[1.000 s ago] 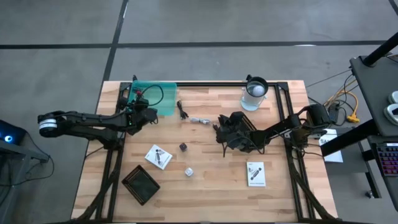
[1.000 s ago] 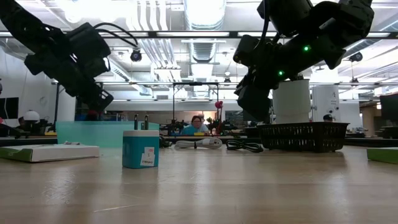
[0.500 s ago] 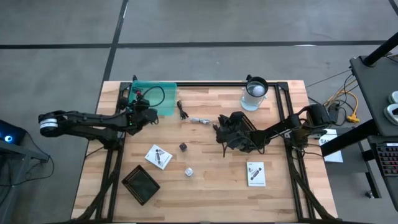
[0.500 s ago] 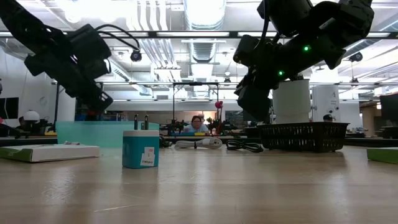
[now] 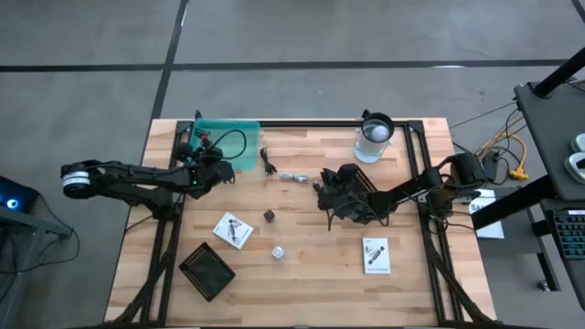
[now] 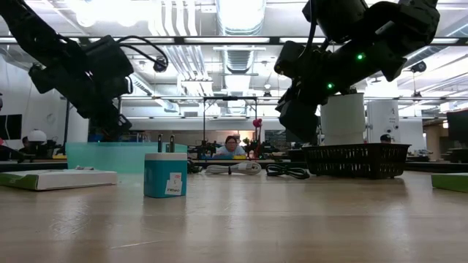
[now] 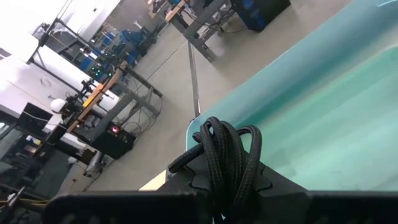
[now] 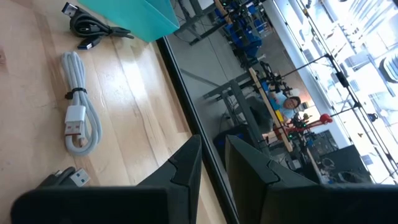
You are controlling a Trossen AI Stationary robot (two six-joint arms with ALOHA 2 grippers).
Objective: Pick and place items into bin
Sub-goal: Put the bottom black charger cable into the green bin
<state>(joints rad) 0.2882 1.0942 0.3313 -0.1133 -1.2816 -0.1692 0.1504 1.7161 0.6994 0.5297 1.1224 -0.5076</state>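
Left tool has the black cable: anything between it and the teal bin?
Nothing visible. The left tool, shut on the coiled black cable, is at the near edge of the teal bin; the bin's open interior lies directly ahead, with no object between them.

Lighting, as I see it: bright, even overhead light on the desk (image 5: pixel 302 274), shadows faint. Low view: glare from ceiling fixtures (image 6: pixel 241 11), arms in silhouette. Left wrist view: background washed out, foreground soft.
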